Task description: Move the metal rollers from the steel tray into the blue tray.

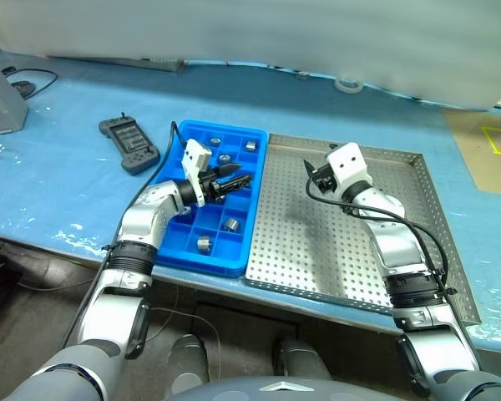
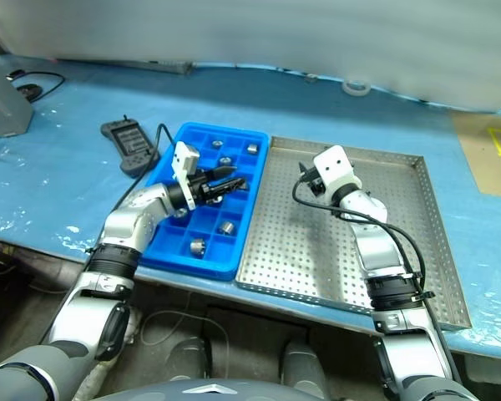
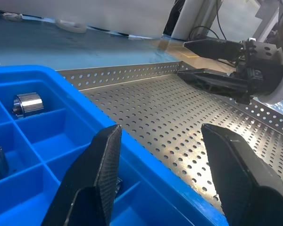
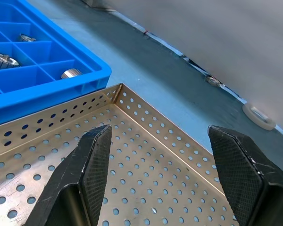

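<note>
Two trays are sitting side by side on the blue-covered table point(image 1: 58, 184), long edges touching: the blue tray point(image 1: 177, 249) on the robot's left, the steel tray point(image 1: 317, 251) on its right.

The metal rollers point(image 1: 231, 224) are lying in the blue tray's compartments, one to a cell. Two are resting in the near cells, one at point(image 1: 204, 244); others are sitting toward the far end, at point(image 1: 250, 145) and point(image 1: 215, 143). The perforated floor of the steel tray is looking bare wherever it is showing; the right arm is covering part of it.

The left claw point(image 1: 238, 177) is hovering over the blue tray's middle, near the edge shared with the steel tray, pointing across toward that tray. Its black fingers point(image 3: 101, 160) are standing apart with nothing between them; in the left wrist view a roller point(image 3: 28, 104) is lying in a compartment beyond them.

The right claw point(image 4: 162, 165) is hanging over the far end of the steel tray, aiming at its far left corner. Its fingers point(image 4: 96, 155) are spread wide and empty.

A black handheld remote point(image 1: 128, 144) is lying on the table beside the blue tray, on its far left. A roll of tape point(image 1: 348, 84) is sitting beyond the steel tray.
</note>
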You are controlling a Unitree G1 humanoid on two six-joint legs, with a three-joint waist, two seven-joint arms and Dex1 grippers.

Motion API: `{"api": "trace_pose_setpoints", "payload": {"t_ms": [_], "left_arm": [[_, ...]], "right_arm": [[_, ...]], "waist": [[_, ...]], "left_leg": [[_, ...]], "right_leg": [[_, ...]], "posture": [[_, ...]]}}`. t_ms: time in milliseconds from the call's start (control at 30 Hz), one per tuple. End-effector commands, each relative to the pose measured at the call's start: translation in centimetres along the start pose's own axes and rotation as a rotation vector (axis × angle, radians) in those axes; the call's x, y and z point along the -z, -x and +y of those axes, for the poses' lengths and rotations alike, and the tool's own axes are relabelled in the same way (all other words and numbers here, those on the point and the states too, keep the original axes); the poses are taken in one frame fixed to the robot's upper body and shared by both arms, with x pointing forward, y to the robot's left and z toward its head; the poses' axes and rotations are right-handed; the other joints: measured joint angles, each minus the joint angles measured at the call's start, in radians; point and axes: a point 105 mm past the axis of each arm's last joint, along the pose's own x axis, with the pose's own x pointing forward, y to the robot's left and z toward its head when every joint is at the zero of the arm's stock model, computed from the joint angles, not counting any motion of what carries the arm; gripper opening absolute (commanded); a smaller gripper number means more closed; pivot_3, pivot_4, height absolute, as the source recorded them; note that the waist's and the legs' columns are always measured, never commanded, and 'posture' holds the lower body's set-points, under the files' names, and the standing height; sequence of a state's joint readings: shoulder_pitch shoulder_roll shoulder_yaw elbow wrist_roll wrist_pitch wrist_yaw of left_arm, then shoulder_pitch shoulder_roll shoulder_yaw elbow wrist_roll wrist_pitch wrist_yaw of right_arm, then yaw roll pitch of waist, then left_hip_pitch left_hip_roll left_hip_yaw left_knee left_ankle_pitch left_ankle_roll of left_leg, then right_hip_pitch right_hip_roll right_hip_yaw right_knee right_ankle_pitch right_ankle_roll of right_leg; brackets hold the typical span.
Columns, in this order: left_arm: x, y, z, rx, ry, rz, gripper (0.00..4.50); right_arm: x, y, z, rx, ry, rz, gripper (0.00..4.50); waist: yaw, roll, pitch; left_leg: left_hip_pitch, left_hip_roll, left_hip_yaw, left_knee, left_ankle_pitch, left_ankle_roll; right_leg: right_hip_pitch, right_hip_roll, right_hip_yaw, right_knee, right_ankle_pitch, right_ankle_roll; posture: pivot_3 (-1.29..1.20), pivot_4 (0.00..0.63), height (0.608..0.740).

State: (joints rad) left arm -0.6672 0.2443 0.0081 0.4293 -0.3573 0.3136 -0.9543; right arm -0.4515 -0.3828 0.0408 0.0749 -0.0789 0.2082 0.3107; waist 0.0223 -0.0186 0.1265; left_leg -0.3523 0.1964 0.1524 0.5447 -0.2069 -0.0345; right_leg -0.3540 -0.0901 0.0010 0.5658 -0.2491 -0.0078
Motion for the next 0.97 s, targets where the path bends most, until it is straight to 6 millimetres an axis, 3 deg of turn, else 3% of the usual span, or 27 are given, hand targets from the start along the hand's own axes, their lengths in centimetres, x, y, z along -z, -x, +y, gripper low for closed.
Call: {"api": "trace_pose_setpoints", "payload": {"t_ms": [33, 200, 300, 600, 700, 867, 967], "left_arm": [[-1.2, -0.2, 0.3, -0.003, -0.045, -0.020, 2.83], [-1.7, -0.8, -0.3, 0.035, -0.047, -0.028, 2.83], [-1.5, -0.6, 0.1, 0.010, -0.046, -0.034, 2.83], [-1.8, -0.9, 0.4, 0.001, -0.052, -0.040, 2.83], [-1.9, -1.3, -0.3, 0.037, -0.046, -0.050, 2.83], [-1.3, -1.0, 0.3, 0.000, -0.034, -0.046, 2.83], [-1.7, -1.2, 0.1, 0.016, -0.036, -0.051, 2.83]], "right_arm": [[-0.5, 0.3, -0.9, 0.052, 0.006, -0.031, 3.43], [-1.2, 0.4, -0.5, 0.033, 0.000, -0.051, 3.43], [-0.5, 0.6, -0.6, 0.043, 0.003, -0.031, 3.43], [-1.1, 0.0, -1.1, 0.046, 0.024, -0.042, 3.43], [-1.7, 0.1, -1.0, 0.032, 0.019, -0.060, 3.43], [-0.8, 0.4, -1.2, 0.049, 0.025, -0.034, 3.43], [-1.7, 0.2, -1.6, 0.049, 0.026, -0.055, 3.43]], "waist": [[0.000, 0.000, 0.000], [-0.001, 0.000, 0.000], [-0.001, 0.000, 0.000], [-0.001, 0.000, 0.000], [-0.001, 0.000, 0.000], [-0.001, 0.000, 0.000], [-0.002, 0.000, 0.000]], "left_leg": [[0.000, 0.000, 0.000, 0.000, 0.000, 0.000], [0.000, 0.000, 0.000, 0.000, 0.000, 0.000], [0.000, 0.000, 0.000, 0.000, 0.000, 0.000], [0.000, 0.000, -0.001, 0.000, 0.000, -0.001], [0.000, 0.000, -0.001, 0.000, 0.000, -0.001], [0.000, 0.000, -0.001, -0.001, 0.000, -0.001], [0.000, 0.000, -0.001, -0.001, 0.000, -0.001]], "right_leg": [[0.000, 0.000, 0.000, 0.000, 0.000, 0.000], [0.000, 0.000, 0.000, 0.000, 0.000, 0.000], [0.000, 0.000, 0.000, 0.000, 0.000, 0.000], [0.000, 0.000, 0.000, 0.000, 0.000, 0.000], [0.000, 0.000, 0.000, 0.000, 0.000, 0.000], [0.000, 0.000, 0.000, 0.000, 0.000, 0.000], [0.000, 0.000, 0.000, 0.000, 0.000, 0.000]], "posture": [[-0.12, 0.150, 0.740], [-0.12, 0.150, 0.740], [-0.12, 0.150, 0.740], [-0.13, 0.150, 0.740], [-0.14, 0.150, 0.740], [-0.13, 0.150, 0.740], [-0.14, 0.150, 0.740]]}}
